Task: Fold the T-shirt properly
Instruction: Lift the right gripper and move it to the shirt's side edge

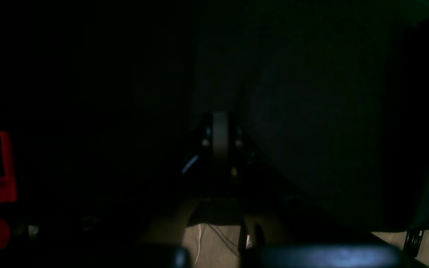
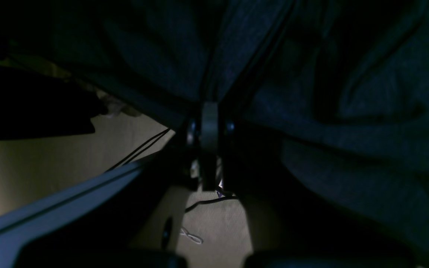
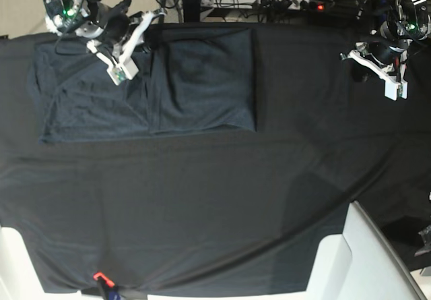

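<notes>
Base view showed the right pincer (image 3: 149,18) shut on nothing above the T-shirt, probably ready for folding it over.

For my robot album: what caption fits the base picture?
Right gripper hovers shut and empty above the partly folded T-shirt.

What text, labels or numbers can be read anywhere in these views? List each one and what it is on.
None can be read.
A small white tag low in the left wrist view carries marks, too small and dark to make out.
The T-shirt and the black table cover are plain.
</notes>
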